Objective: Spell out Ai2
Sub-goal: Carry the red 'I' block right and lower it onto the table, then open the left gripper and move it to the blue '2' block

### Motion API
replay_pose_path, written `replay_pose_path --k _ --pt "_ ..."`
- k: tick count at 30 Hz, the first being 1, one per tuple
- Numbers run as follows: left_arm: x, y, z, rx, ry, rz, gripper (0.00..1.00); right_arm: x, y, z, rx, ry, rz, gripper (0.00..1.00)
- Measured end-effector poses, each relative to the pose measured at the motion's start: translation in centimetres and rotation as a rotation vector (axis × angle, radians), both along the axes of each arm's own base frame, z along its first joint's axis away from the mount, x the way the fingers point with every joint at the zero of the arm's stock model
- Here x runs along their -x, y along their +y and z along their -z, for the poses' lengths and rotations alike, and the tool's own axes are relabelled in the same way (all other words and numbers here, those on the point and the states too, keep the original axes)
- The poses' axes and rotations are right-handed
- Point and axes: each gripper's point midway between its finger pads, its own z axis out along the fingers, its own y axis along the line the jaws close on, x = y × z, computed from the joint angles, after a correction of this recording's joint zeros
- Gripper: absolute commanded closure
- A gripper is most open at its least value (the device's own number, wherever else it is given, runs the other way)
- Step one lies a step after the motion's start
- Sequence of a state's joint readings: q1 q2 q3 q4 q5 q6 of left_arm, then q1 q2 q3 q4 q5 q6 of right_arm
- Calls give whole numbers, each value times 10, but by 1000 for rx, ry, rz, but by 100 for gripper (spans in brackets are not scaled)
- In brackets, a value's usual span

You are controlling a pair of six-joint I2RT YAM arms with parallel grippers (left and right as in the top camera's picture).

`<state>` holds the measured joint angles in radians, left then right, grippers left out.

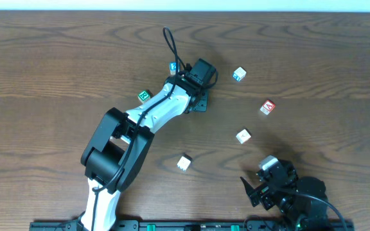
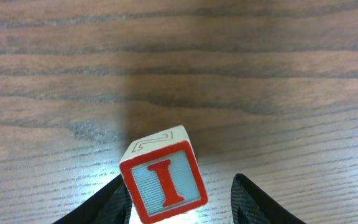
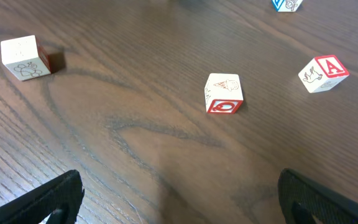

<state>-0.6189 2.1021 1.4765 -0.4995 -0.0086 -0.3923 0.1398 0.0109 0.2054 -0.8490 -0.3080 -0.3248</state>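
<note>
Progress: early. No blocks stand in a row yet.

1. The left gripper [image 2: 179, 180] is spread over the I block [image 2: 163, 182], at the far centre of the table [image 1: 44, 64]. The block sits tilted between the jaws, just beside one finger [image 2: 107, 204], with a clear gap to the other. No grasp is made.
2. The A block [image 1: 267, 107] lies alone to the right, well apart from the I block.
3. No block reading "2" is identifiable; the green block [image 1: 144, 95] is too small to read.
4. The right gripper [image 3: 180, 186] is released and empty, near right.

Remaining, as judged: place A, I and 2 together.
</note>
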Motion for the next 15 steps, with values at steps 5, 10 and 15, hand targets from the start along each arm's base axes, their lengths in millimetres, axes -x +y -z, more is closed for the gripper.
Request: replay_pose_path --k 5,10,15 --pt "-2 -1 -1 1 -11 14 46 0 0 0 0 0 0 1" --pt "-2 -1 -1 -6 -14 27 46 0 0 0 0 0 0 1" --pt "-4 2 -1 -26 -27 30 36 0 0 0 0 0 0 1"
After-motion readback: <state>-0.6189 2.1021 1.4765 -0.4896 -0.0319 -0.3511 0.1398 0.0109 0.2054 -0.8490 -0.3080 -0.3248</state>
